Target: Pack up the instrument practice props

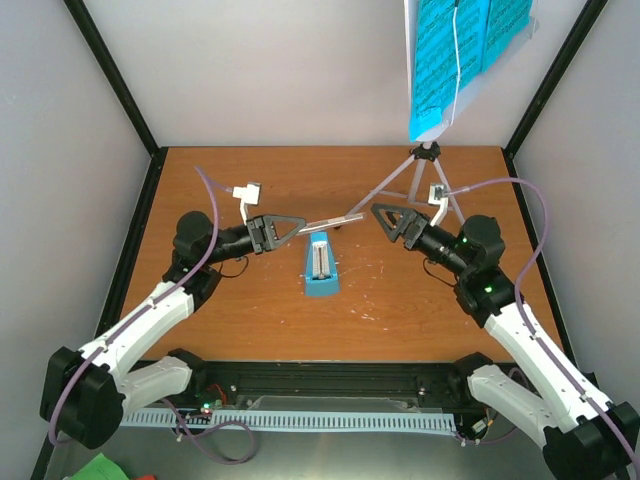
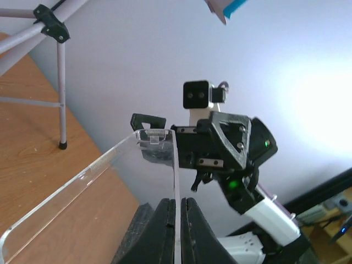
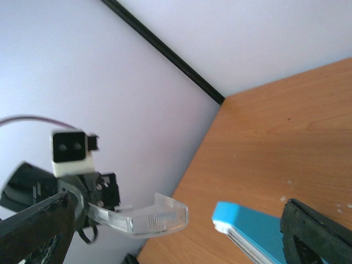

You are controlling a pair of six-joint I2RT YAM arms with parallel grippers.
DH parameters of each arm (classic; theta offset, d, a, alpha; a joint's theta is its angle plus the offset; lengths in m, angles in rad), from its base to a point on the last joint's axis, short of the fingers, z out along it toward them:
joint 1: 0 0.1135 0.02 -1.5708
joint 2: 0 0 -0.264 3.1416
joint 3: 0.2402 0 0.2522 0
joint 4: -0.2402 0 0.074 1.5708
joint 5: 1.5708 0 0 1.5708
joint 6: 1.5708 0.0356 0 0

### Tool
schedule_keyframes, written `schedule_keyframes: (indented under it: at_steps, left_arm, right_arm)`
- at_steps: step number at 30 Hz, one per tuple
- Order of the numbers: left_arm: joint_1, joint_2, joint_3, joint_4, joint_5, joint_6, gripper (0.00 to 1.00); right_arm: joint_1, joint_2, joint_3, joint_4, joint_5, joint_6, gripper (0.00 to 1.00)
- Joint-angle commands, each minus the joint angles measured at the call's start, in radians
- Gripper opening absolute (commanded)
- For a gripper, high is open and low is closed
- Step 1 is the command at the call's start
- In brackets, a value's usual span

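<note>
While L end effector (image 1: 302, 226) grips clear plastic (image 2: 110, 181), R end effector (image 1: 382, 214) wide; metronome (image 1: 321, 268) lt-blue.

Our two arms are bolted to a black base rail (image 1: 330, 380) edged with a white toothed strip (image 1: 300, 420). Nearest that rail, our left arm (image 1: 140, 330) and right arm (image 1: 535, 345) wear glossy white shells; farther from it, the joints are rounded matte black. A lilac cable (image 1: 205, 215) trails along each arm. Small green lights (image 1: 487, 290) glow on the right arm's joints. Farthest from the rail, our left gripper (image 1: 303, 226) and right gripper (image 1: 376, 210) are black triangular frames with silver screws (image 2: 240, 129), each topped by a white camera block (image 1: 247, 190) with a black two-lens face.
</note>
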Motion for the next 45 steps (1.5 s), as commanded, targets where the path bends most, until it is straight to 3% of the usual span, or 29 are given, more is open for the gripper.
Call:
schedule_keyframes:
  at_steps: [1,6,16,27,34,45]
  left_arm:
    - [-0.009,0.003,-0.005,0.200,-0.097,-0.184,0.00]
    - [-0.008,-0.014,0.000,0.192,-0.126,-0.185,0.00]
    - [-0.008,-0.025,0.002,0.186,-0.140,-0.200,0.00]
    - [-0.008,-0.021,0.014,0.169,-0.142,-0.182,0.00]
    - [-0.008,-0.013,0.025,0.153,-0.145,-0.155,0.00]
    - [-0.008,-0.003,0.045,0.126,-0.147,-0.108,0.00]
  right_arm:
    - [0.072,0.010,0.010,0.218,0.095,0.098,1.00]
    - [0.175,0.057,0.012,0.260,0.218,0.134,1.00]
    - [0.284,0.199,0.083,0.321,0.280,0.158,0.99]
    - [0.313,0.263,0.115,0.352,0.320,0.195,0.77]
    - [0.334,0.278,0.109,0.368,0.334,0.229,0.68]
    - [0.353,0.296,0.112,0.359,0.346,0.249,0.73]
